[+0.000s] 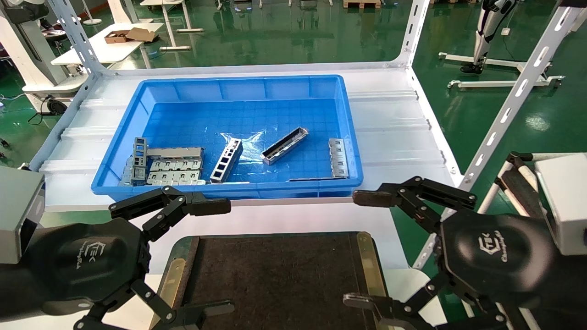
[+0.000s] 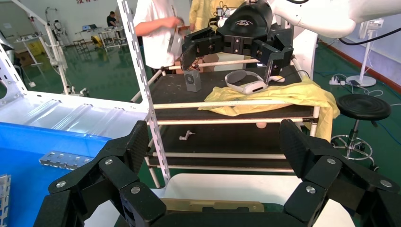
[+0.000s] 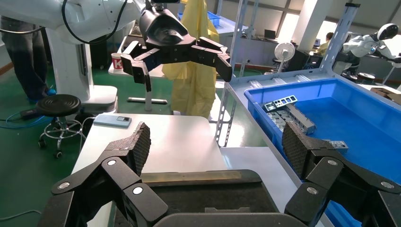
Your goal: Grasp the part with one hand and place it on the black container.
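**Nothing picked up yet**

The long silver-grey metal channel bar point(image 1: 285, 145) lies tilted on the floor of the deep blue plastic bin point(image 1: 151, 94), a little right of the frame's middle, apart from the other metal bits. The flat black felt tray with brass strips point(image 1: 275, 279) sits at the bottom middle. The left gripper point(image 1: 222, 256) and right gripper point(image 1: 364, 247) hover wide open beside the tray, holding nothing. I think the reach has not begun. Next, one claw should go up into the bin and close across the bar.

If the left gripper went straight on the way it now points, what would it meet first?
Probably the right gripper. The left gripper points sideways over the black container, jaws open, and its wrist view shows the other one straight ahead, nothing between. Depth is hard to judge.
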